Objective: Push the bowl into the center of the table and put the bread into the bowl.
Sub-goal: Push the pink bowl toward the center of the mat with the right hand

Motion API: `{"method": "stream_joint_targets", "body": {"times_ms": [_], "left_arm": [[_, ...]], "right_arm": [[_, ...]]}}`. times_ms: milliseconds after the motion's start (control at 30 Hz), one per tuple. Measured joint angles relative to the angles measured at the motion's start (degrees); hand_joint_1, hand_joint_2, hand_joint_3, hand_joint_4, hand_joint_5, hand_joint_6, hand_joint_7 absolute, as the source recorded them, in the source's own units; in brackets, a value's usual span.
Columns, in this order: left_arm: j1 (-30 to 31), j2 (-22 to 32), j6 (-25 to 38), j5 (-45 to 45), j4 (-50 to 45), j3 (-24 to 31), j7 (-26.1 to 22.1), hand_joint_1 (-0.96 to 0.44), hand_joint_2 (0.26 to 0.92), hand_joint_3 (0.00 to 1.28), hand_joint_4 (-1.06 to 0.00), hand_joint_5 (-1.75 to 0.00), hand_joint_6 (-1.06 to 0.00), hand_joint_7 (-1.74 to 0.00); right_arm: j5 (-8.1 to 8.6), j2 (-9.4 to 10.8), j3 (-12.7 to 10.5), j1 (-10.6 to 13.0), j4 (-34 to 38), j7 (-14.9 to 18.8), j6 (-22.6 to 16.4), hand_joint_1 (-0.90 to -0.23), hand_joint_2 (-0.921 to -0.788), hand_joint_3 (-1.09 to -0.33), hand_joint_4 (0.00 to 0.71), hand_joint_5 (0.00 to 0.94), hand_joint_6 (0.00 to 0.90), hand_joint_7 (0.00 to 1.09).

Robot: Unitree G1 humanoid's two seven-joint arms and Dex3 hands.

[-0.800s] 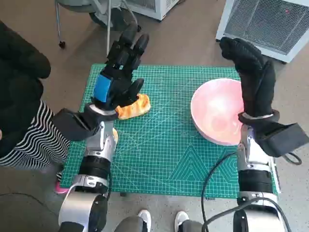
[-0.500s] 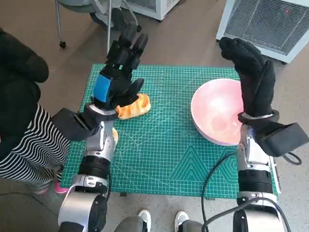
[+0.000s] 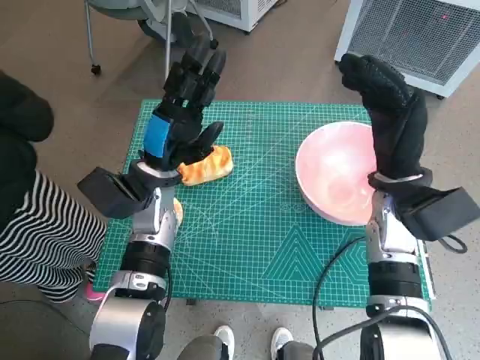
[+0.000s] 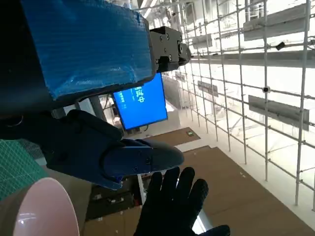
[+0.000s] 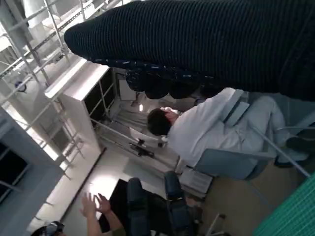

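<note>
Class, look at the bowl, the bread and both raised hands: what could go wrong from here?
1. The pink bowl sits near the table's right edge; a misjudged push by the right hand might tip it or send it off.
2. The left hand is raised open above the bread; coming down, its fingers may knock the bread aside.

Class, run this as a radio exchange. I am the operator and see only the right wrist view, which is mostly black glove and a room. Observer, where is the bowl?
Observer: The round pink bowl sits on the right part of the green cutting mat, not centred.
Operator: And my right hand?
Observer: The right hand is up by the bowl's right edge, holding nothing.
Operator: The bread?
Observer: The golden piece of bread lies on the mat's left part, by the left hand, outside the bowl.
</note>
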Motion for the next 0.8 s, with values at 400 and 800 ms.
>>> {"method": "stream_joint_targets", "body": {"times_ms": [400,800], "left_arm": [[0.1,0.0,-0.1,0.0,0.0,-0.1,-0.4,-0.62,0.921,0.33,0.00,-0.04,0.00,-0.17],[0.3,0.1,-0.2,-0.3,0.2,0.4,-1.1,-0.64,0.921,0.33,0.00,-0.02,0.00,-0.15]], "right_arm": [[0.24,-1.9,-1.8,0.0,1.5,1.3,-0.6,-0.754,-0.921,-0.687,0.158,0.000,0.016,0.48],[-2.31,-11.4,-8.2,-1.8,18.1,-5.0,-6.7,-0.703,-0.921,-0.797,0.072,0.019,0.024,0.35]]}}
